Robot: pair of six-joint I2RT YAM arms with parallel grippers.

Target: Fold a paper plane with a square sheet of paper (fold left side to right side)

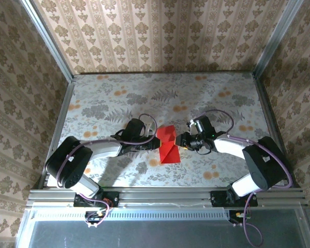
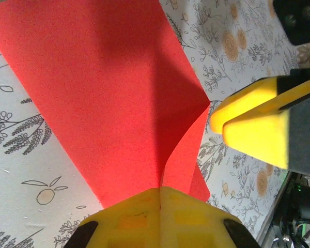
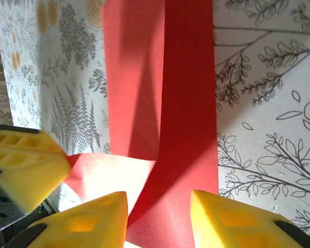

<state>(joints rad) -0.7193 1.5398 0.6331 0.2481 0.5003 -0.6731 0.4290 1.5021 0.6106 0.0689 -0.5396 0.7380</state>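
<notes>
The red square sheet of paper lies partly folded mid-table between the two arms, one flap raised. In the left wrist view the sheet spreads ahead, and my left gripper is shut on its near edge, where a flap curls upward. My left gripper meets the sheet's left side. My right gripper sits at its right side. In the right wrist view that gripper is open, its yellow fingers apart over the paper, which runs between them untouched. No finished paper plane shape shows.
The floral table is bounded by metal rails and patterned walls. The right gripper's yellow fingers hover close to the sheet's right corner in the left wrist view. The left gripper's finger shows at the right wrist view's left edge.
</notes>
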